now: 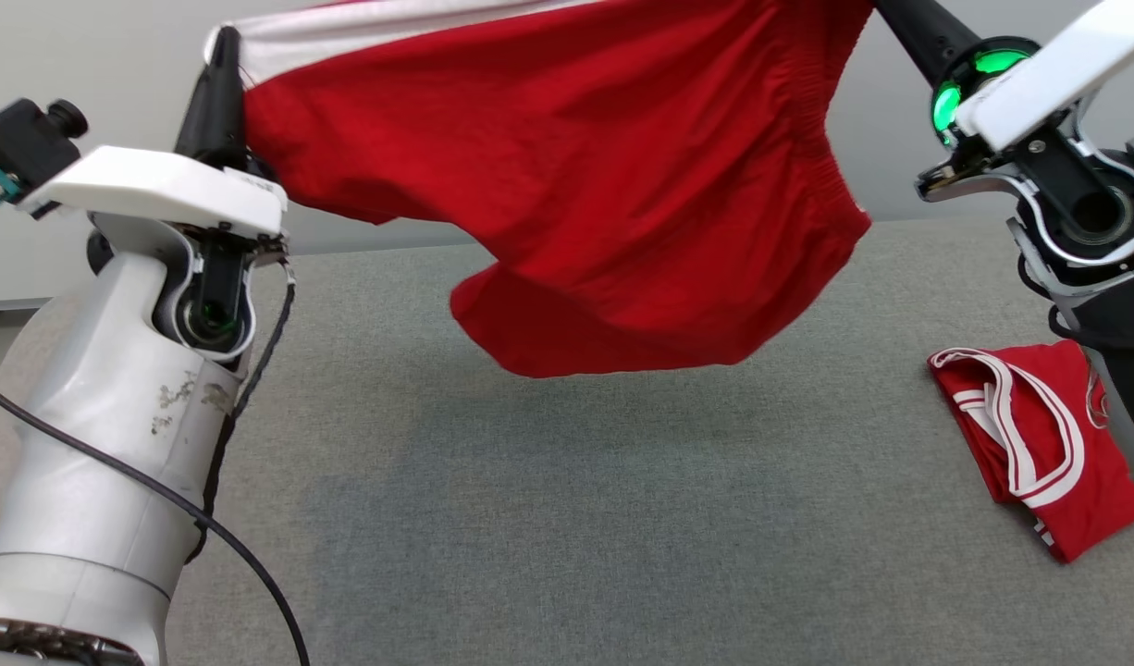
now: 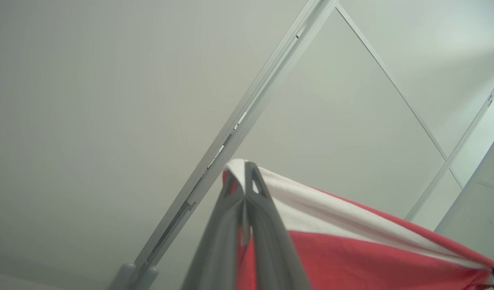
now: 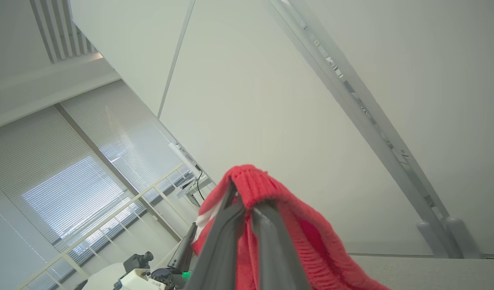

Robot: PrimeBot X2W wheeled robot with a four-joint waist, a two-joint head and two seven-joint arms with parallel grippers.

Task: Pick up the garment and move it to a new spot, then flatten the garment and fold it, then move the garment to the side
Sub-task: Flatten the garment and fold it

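Note:
A red garment (image 1: 613, 176) with a white band along its top edge hangs stretched in the air between both arms, high above the grey table (image 1: 530, 518). My left gripper (image 1: 223, 55) is shut on its white-banded corner at the upper left; in the left wrist view the fingers (image 2: 247, 189) pinch the white and red cloth (image 2: 351, 249). My right gripper (image 3: 247, 197) is shut on the ribbed red waistband (image 3: 271, 209). Its dark finger (image 1: 918, 32) reaches the garment's upper right corner in the head view. The cloth's lower edge sags to mid-table height.
A second red garment (image 1: 1039, 444) with white trim lies folded on the table at the right, under my right arm. A black cable (image 1: 160, 499) runs along my left forearm. A pale wall stands behind the table.

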